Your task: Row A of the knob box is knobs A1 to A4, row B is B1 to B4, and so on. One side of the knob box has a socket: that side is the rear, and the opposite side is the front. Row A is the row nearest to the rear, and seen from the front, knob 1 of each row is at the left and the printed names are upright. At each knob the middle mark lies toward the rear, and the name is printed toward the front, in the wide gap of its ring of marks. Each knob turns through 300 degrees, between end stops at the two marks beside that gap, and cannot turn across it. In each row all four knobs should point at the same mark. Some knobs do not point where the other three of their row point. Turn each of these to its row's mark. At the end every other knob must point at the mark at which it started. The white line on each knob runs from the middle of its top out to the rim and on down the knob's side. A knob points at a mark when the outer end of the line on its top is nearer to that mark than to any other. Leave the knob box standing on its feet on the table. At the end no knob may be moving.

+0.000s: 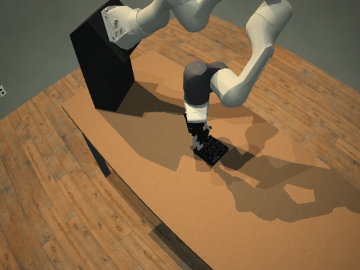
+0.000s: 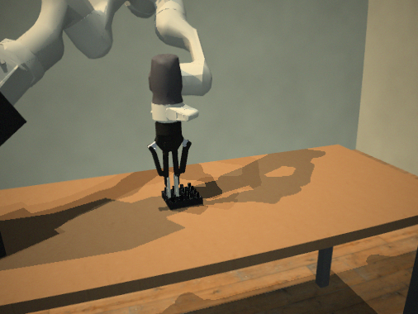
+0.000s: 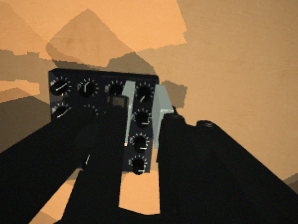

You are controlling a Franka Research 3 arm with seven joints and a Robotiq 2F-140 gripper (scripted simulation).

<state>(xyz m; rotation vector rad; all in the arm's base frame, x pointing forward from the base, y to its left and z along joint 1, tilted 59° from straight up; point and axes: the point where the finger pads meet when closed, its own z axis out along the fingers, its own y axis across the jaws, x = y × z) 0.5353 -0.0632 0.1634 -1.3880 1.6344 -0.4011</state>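
Note:
The black knob box (image 1: 218, 152) (image 2: 189, 202) (image 3: 73, 99) stands flat on the table, its knobs sticking up. My gripper (image 1: 197, 145) (image 2: 173, 192) (image 3: 143, 97) hangs straight down with its fingertips at knob height over the box's left end in the exterior view. The fingers are drawn nearly together with only a narrow slot between them. In the wrist view a column of knobs (image 3: 141, 117) shows through that slot. I see no knob pinched between the pads. The dark fingers hide much of the box, and the white lines and marks are too small to read.
The arm's tall black base block (image 1: 103, 71) stands at the far left end of the table (image 1: 249, 220) (image 2: 268, 215). The table's front edge runs well below the box in the exterior view. The wooden floor lies around it.

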